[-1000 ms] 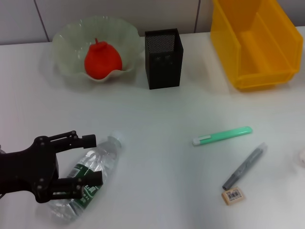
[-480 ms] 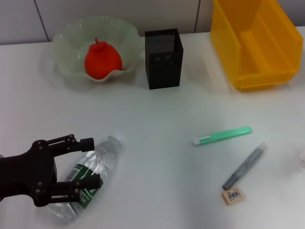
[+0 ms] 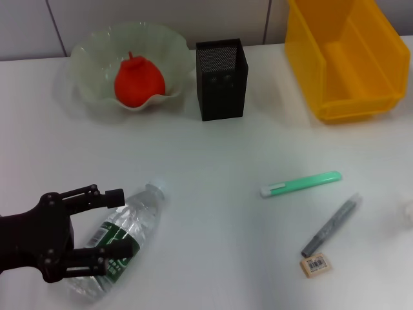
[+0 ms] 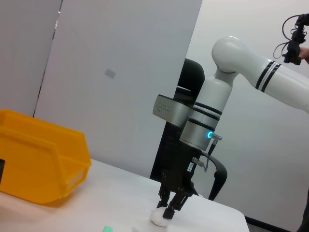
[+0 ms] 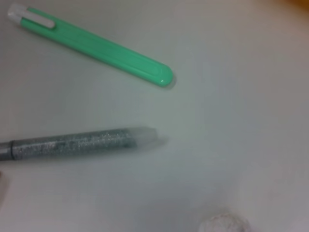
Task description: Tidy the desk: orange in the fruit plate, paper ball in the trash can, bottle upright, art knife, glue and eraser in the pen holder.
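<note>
The bottle (image 3: pixel 121 237) lies on its side at the near left of the table, cap pointing away. My left gripper (image 3: pixel 115 224) is open, held well above the bottle's body. The orange (image 3: pixel 138 81) sits in the fruit plate (image 3: pixel 87 55). The green art knife (image 3: pixel 301 183), grey glue pen (image 3: pixel 330 225) and eraser (image 3: pixel 316 263) lie at the near right. The paper ball (image 4: pixel 158 217) lies at the table's right edge; my right gripper (image 4: pixel 170 209) is closing on it. The knife (image 5: pixel 96 46), glue (image 5: pixel 82 143) and paper ball (image 5: pixel 224 224) show in the right wrist view.
The pen holder (image 3: pixel 221 77) stands at the back centre, between the fruit plate and the trash can (image 3: pixel 345 58). The trash can also shows in the left wrist view (image 4: pixel 38 164).
My left gripper has slid a little toward the near edge along the bottle, staying open above it. The bottle and the other things have not moved.
</note>
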`<action>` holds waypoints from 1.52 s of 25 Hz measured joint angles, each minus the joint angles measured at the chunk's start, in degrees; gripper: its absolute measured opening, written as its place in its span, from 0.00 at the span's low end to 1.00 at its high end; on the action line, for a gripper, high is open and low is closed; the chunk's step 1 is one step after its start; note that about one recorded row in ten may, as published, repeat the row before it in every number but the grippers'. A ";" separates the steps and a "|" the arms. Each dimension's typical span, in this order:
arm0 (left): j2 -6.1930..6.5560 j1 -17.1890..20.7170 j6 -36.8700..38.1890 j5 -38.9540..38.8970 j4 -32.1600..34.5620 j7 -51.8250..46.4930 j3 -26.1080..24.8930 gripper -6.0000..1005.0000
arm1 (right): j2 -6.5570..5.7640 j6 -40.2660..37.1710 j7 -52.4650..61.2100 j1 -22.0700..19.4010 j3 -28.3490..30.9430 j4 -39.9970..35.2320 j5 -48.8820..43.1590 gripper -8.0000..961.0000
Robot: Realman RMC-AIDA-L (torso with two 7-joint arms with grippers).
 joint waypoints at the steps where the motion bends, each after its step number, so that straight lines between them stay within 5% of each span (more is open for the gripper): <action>1: 0.00 0.00 0.00 0.00 0.00 0.00 0.00 0.83 | 0.00 0.00 0.01 -0.06 -0.01 -0.18 0.00 0.38; 16: 0.00 -0.13 -0.08 -0.01 0.00 0.45 0.00 0.83 | 0.55 -4.95 1.05 0.10 0.36 -18.07 1.58 0.30; 22: -0.08 -0.13 -0.18 -0.01 0.00 0.61 0.00 0.83 | 0.66 2.81 2.96 -0.43 1.18 -25.20 5.61 0.30; 27: -0.26 -0.13 0.06 -0.01 0.00 0.52 0.00 0.83 | 0.82 14.65 3.24 -0.61 0.14 -22.83 6.43 0.33; 38: -0.62 0.15 0.24 -0.01 -0.17 -0.70 0.04 0.83 | 0.52 40.96 3.02 0.97 -5.14 -4.34 8.40 0.39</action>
